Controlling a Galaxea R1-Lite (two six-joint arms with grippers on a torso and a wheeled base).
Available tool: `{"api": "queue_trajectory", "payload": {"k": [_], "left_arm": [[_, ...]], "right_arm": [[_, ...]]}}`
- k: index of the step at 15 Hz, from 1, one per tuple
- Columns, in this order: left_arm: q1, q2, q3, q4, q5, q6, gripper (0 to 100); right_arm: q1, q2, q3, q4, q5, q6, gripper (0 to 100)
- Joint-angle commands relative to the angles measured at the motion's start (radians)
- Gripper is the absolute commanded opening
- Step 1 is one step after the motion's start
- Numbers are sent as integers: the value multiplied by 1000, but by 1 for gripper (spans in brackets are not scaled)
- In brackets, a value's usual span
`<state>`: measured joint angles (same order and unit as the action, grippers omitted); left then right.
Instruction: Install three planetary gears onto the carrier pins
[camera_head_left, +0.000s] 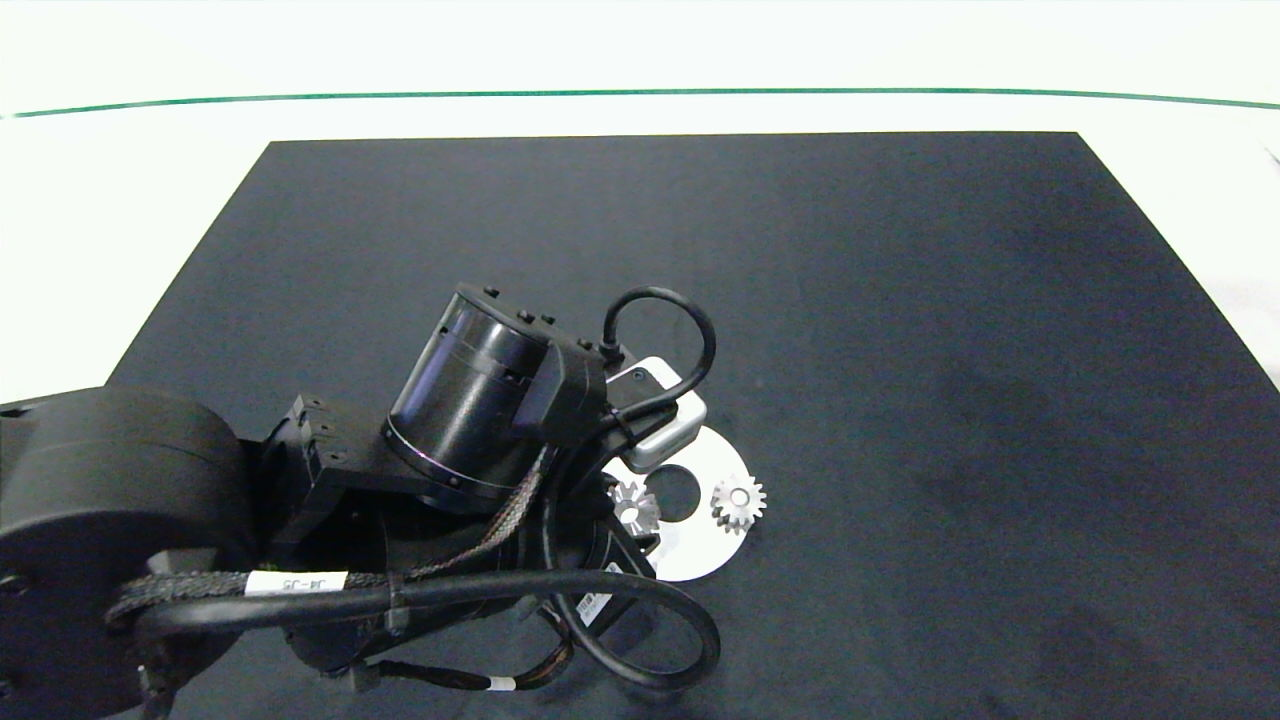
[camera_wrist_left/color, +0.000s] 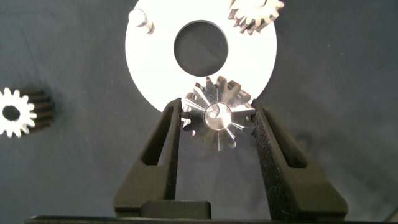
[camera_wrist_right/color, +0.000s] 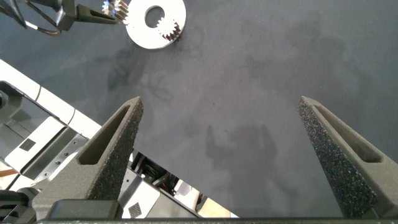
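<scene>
Gripping one planetary gear (camera_wrist_left/color: 217, 119), the left gripper (camera_wrist_left/color: 217, 124) has a finger (camera_wrist_left/color: 166, 146) on each side of it, over the near rim of the white disc (camera_wrist_left/color: 146, 68). Bore faces the wrist camera, axis tilted. Left wrist view alone shows a bare carrier pin (camera_wrist_left/color: 144, 22) on the disc and a loose third gear (camera_wrist_left/color: 15, 112) on the black mat (camera_head_left: 900, 300), off to one side; head view hides both under the arm. Head view: disc (camera_head_left: 735, 455) roughly centre of mat, seated gear (camera_head_left: 738, 503) at its 3 o'clock, held gear (camera_head_left: 633, 505) at its 9. Open mat from 12 through 5 o'clock. Right gripper (camera_wrist_right/color: 221, 152) spread wide, empty, well apart from the disc.
</scene>
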<state>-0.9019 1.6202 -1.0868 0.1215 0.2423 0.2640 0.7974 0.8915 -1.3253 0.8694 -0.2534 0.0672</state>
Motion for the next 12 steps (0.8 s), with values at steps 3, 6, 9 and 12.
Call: {"api": "queue_trajectory", "payload": {"k": [3, 6, 9, 12], "left_arm": [[6, 15, -1, 0, 2, 24, 7], [20, 10, 10, 3, 2, 49, 7], [31, 9, 24, 1, 2, 52, 7], [26, 12, 24, 3, 2, 50, 7]], "right_arm": [[0, 0, 0, 3, -1, -3, 100], [0, 1, 0, 3, -1, -3, 100], [0, 1, 0, 3, -1, -3, 100], [0, 1, 0, 3, -1, -3, 100]]}}
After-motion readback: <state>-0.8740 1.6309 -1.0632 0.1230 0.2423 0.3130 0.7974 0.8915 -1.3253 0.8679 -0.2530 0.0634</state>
